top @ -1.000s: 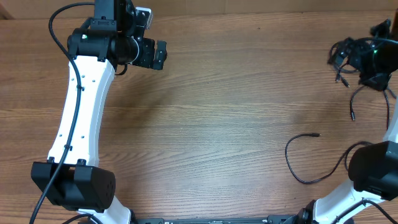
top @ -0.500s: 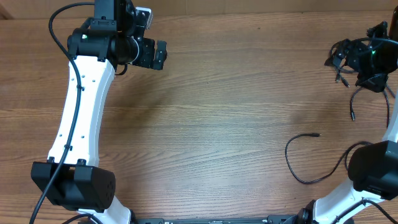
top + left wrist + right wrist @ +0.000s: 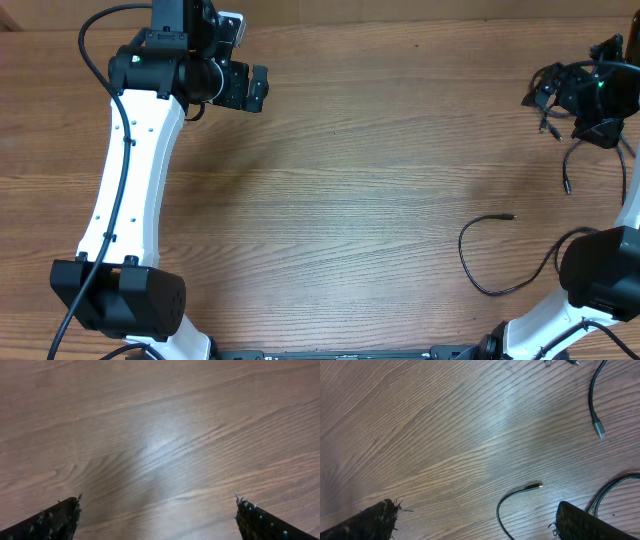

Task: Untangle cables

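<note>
Left gripper [image 3: 157, 500]: fingers spread wide with nothing between them, above bare table [image 3: 350, 200] at the far left.

Right gripper [image 3: 475, 507]: fingers spread wide with nothing between them, above the table at the right.

Cable tangle [image 3: 550, 92]: far right edge.

Loose cable [image 3: 480, 280]: curved on the table at the near right, apart from the tangle, with its plug [image 3: 535, 485] pointing right.

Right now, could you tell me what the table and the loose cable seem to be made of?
Table: wood or wood-look laminate, smooth; grain lines, soft glare. Cable: black plastic or rubber jacket, matte; it bends freely. Its plug tip: likely metal; it glints.
</note>
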`<state>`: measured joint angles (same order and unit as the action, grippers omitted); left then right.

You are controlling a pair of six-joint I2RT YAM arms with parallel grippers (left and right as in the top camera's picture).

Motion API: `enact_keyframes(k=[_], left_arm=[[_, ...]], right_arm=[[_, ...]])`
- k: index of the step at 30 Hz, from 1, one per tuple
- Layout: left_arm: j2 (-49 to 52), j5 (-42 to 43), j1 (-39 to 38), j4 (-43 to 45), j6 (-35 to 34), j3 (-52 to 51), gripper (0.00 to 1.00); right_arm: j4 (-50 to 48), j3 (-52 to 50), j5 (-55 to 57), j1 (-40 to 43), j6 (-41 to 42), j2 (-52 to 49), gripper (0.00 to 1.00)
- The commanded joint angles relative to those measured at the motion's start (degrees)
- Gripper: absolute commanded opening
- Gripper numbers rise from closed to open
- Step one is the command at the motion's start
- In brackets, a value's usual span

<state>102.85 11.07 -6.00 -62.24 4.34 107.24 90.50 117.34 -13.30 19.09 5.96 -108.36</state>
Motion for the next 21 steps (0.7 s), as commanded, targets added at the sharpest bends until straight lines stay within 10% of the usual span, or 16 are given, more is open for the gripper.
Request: enact_keyframes(k=[1,6,21], left_arm=[[-0.7,-1.2,-0.4,-2.1,-1.1,0.5,1.0],[-4.0,-0.5,-0.6,0.5,-1.4,0.4,1.0],[-38.3,-0.1,-5.7,55.6,-1.4,-42.9,0.99]], right_arm=[[-0.2,1.2,-0.5,0.0,-0.5,0.9,1.0],[-0.2,1.2,-0.5,0.0,-0.5,0.9,1.0],[-0.2,1.2,-0.5,0.0,-0.5,0.9,1.0]])
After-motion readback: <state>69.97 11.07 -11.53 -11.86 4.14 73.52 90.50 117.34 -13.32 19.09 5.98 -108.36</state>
